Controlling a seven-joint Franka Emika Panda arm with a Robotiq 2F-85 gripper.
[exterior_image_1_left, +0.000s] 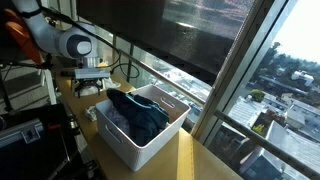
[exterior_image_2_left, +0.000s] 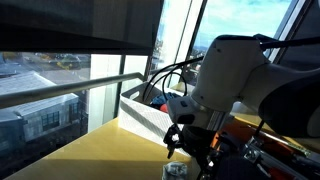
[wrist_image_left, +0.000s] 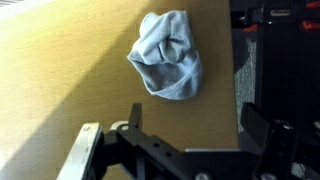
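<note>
Beyond the half-cropped gripper (wrist_image_left: 175, 150), a crumpled cloth (wrist_image_left: 167, 55).

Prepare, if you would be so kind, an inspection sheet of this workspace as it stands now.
Surface: wooden table, partly sunlit.
Job's things: crumpled light blue cloth lying on the table, apart from the end effector.
Clutter: white bin holding dark blue clothing; black equipment by the table's edge.
Grippers: end effector open and empty, above the table beside the cloth.
Cables: black cables looping behind the arm.
Surroundings: large window with a dark blind partly lowered; city outside.
</note>
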